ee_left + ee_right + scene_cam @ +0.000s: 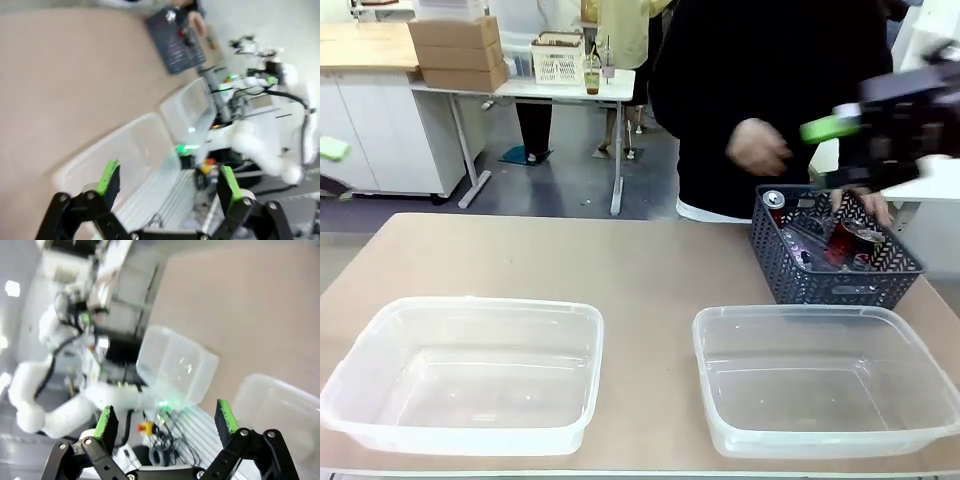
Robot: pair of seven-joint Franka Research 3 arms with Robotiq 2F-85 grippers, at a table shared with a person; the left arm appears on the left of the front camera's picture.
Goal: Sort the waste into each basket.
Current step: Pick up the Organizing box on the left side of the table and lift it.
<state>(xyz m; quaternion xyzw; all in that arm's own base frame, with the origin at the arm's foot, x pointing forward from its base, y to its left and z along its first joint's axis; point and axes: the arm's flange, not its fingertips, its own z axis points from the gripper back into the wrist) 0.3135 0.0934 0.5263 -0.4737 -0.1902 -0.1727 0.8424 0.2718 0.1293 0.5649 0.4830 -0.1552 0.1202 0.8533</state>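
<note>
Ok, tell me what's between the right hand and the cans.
The person's hand reaches over the far rim of the lattice basket, just above the cans and below the blurred right hand. Their other hand hangs to the basket's left.

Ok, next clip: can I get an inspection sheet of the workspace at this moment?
Surface: tan table, smooth.
Job's things: two clear rectangular plastic tubs, both empty; crushed red cans lying in the dark lattice basket.
Clutter: nothing seen.
Grippers: left gripper fingers open, empty; right gripper fingers open, empty.
Cables: black loops beside the other arm's base.
Surroundings: person in black at the far side; cardboard boxes behind.
</note>
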